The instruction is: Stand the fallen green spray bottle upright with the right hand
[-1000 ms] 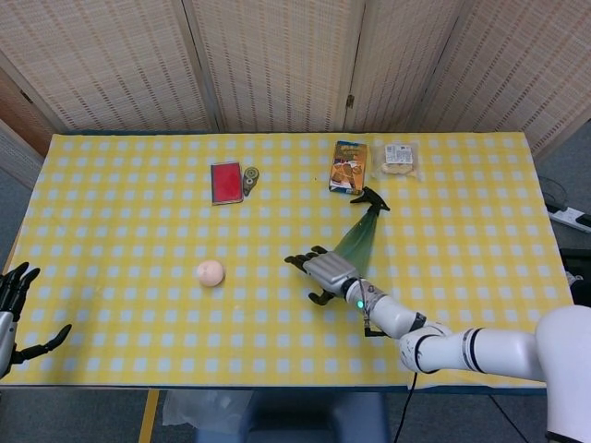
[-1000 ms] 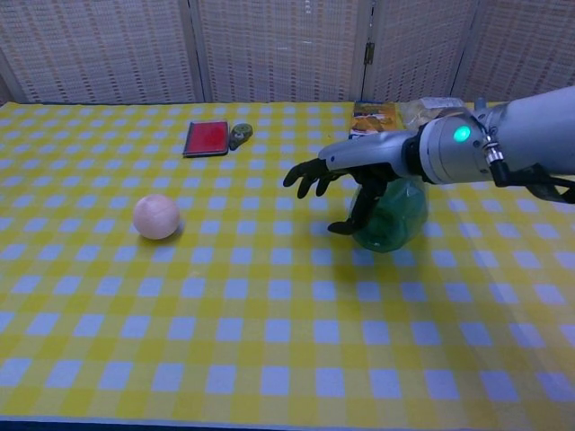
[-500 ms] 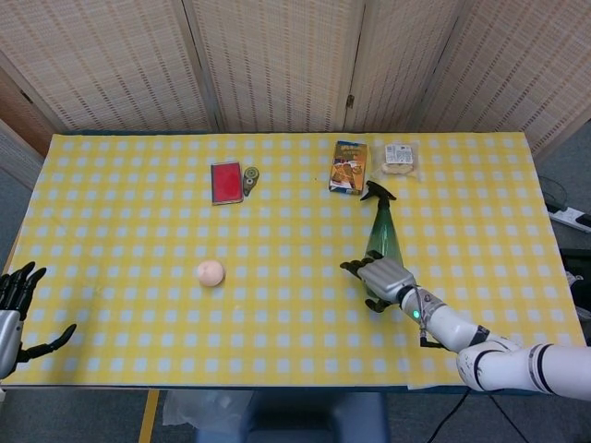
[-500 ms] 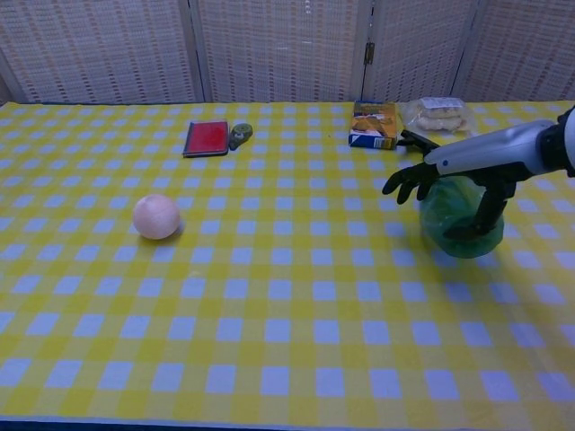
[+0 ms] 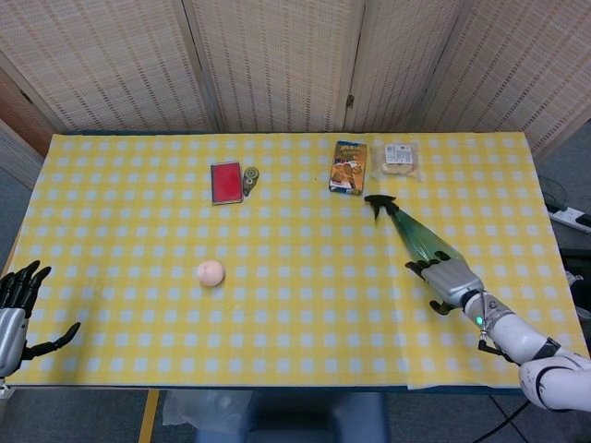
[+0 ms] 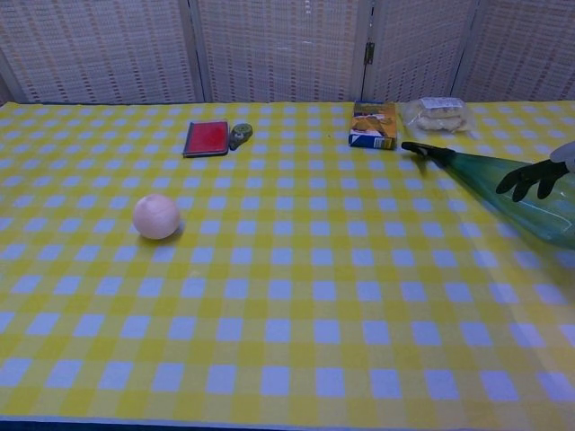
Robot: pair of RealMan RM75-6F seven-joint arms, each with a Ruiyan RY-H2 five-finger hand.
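The green spray bottle lies tilted on the yellow checked table, with its black nozzle pointing toward the back left and its wide base toward the front right. My right hand is at the base end, its dark fingers curled over the bottle and holding it. In the chest view the hand is mostly cut off by the right edge. My left hand hangs off the table's front left edge, fingers spread and holding nothing.
A pink ball lies left of centre. At the back are a red notebook, a small round object, a snack box and a clear bag of snacks. Folding screens stand behind the table.
My right hand has swung the bottle's base from the centre of the table out to the right. The nozzle has stayed near the snack box. The left hand has hardly moved.
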